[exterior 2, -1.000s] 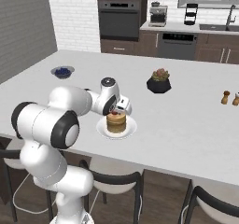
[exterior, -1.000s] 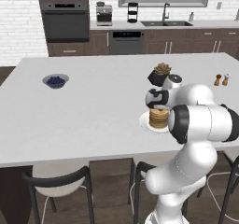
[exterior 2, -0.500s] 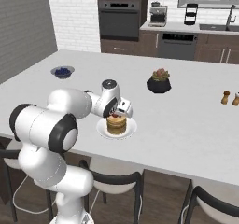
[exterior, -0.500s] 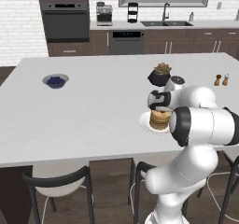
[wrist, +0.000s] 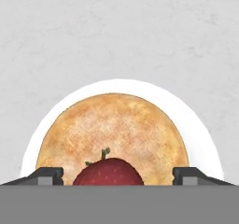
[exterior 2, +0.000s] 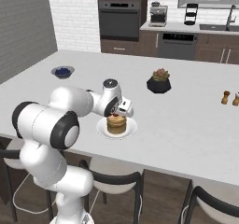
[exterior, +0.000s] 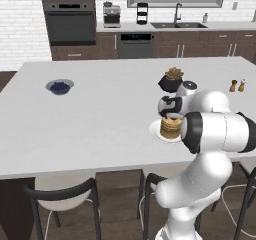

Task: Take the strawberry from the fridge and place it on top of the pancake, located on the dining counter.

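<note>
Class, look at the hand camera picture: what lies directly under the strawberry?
Under the strawberry is the pancake stack on its white plate, with the fingers apart on either side. Whether the berry touches the top pancake cannot be seen; its underside is hidden.

The gripper has come lower and now sits just over the pancake. Its fingers stand wide apart, with the strawberry between them above the stack's top.

one strawberry, one pancake stack on one white plate, one bowl of blueberries, one potted plant, two shakers, one table.
</note>
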Motion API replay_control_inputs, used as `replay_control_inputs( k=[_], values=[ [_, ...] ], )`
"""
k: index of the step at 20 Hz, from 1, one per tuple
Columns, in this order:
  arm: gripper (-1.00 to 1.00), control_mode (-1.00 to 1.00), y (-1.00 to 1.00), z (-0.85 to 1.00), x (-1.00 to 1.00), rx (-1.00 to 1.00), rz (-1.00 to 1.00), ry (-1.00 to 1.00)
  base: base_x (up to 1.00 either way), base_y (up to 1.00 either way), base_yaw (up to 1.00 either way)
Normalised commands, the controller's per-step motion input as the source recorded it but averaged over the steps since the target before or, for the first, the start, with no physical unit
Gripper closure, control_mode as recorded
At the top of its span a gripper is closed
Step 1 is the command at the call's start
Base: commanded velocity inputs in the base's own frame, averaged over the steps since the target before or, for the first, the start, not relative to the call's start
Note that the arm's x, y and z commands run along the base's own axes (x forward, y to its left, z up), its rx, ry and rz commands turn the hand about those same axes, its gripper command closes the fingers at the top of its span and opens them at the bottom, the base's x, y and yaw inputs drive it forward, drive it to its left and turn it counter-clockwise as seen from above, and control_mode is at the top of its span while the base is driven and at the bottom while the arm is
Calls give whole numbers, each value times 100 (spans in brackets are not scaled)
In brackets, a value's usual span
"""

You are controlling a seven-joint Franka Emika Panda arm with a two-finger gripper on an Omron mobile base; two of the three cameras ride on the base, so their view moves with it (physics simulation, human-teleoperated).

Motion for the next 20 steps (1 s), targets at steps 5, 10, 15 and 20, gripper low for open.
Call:
replay_control_inputs(
  k=[5,10,15,20],
  values=[
    [-100,-100,0,-12,-5,0,0,1,0,0,0],
    [-100,-100,0,10,-36,0,0,-3,0,0,0],
    [-100,-100,0,58,-54,0,0,-23,0,0,0],
    [-100,-100,0,78,-83,0,0,-29,0,0,0]
  ],
)
